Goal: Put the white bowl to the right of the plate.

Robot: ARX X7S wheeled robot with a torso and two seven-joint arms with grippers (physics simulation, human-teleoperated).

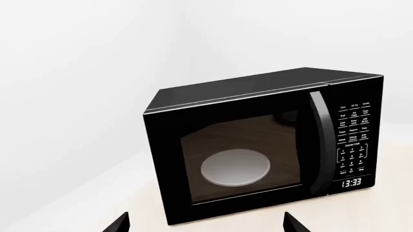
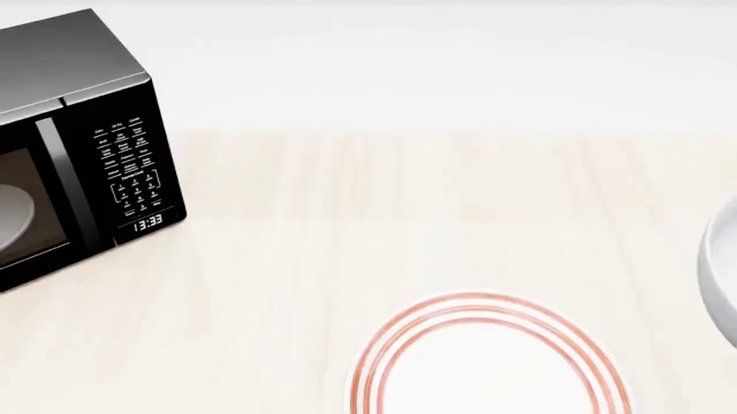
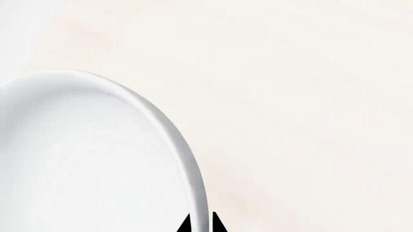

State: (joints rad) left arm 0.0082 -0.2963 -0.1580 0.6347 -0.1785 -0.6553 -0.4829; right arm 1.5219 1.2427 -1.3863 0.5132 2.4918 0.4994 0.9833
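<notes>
Three things stand on the pale wooden table (image 2: 381, 216), taken from left to right. Far left, a black microwave (image 2: 69, 147) sits with its door shut; a greyish glass disc (image 1: 235, 167) shows through the window, and its clock reads 13:33 under the keypad on its right side. The left wrist view looks straight at that door, and only two dark fingertips (image 1: 119, 223) of the left gripper (image 1: 206, 224) poke into the frame, set well apart with nothing between them, short of the microwave.

Near the front edge, right of the middle, lies the plate (image 2: 489, 358), flat and white with three thin red-orange rings round its rim; its near part is cut off by the frame.

Farthest right is the white bowl (image 2: 722, 276), only its left wall showing at the edge of the head view, to the right of the plate and a little farther back, with bare table between the two. In the right wrist view the bowl's thick rim curves across the picture, and the right gripper (image 3: 201, 223) shows as two dark finger tips (image 3: 185, 225), one either side of that rim, clamped on the bowl's wall. Whether the bowl rests on the table or is lifted cannot be told.
</notes>
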